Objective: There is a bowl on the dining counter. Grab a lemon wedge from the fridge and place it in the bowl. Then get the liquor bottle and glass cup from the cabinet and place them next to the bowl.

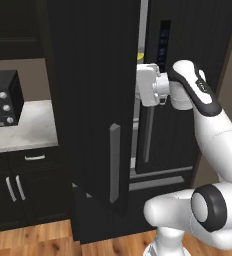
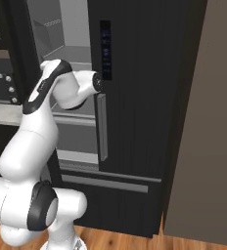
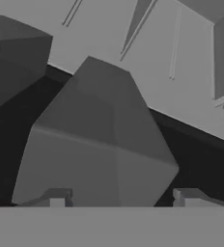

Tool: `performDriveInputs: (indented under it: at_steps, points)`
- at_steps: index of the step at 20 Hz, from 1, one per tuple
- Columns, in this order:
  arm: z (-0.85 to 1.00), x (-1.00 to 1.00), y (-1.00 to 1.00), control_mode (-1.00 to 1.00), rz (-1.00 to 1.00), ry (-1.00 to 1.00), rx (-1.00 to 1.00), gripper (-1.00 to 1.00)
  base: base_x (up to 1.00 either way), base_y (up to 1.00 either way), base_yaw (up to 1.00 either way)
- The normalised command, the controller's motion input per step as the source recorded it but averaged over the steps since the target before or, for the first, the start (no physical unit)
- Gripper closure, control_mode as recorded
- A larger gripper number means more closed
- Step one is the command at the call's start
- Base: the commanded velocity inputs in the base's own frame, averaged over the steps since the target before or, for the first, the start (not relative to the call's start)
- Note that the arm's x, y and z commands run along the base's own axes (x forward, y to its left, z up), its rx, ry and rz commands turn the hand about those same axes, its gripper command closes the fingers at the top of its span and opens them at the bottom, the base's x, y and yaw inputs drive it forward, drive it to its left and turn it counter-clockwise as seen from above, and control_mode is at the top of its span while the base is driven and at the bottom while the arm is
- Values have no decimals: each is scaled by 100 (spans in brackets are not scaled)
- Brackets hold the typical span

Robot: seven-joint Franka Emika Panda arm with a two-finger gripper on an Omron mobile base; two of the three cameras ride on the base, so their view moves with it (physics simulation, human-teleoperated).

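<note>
Black fridge [image 1: 93, 100], left door open – gripper [image 3: 119, 198] inside, jaws apart

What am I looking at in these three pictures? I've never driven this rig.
A white robot arm on a driving base reaches into the black fridge, past its open door. Two pictures come from cameras on the base, behind the arm's left and right. The third looks along the claw: its two tips stand apart at the bottom, with a grey faceted lump between them. Whether it is gripped, I cannot tell. A yellow speck peeks past the door edge. A small black oven sits on the counter.
</note>
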Motion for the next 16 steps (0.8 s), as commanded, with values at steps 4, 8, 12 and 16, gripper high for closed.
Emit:
performDriveInputs:
  at_steps: [4,8,12,16]
  points:
    - [-2,-6,53,-100,9,0,2,-100,0,0,0]
    - [-1,-53,74,-100,10,0,0,-100,0,0,0]
    - [0,-65,88,-100,9,0,0,-100,0,0,0]
    - [0,-53,99,-100,7,0,0,-100,0,0,0]
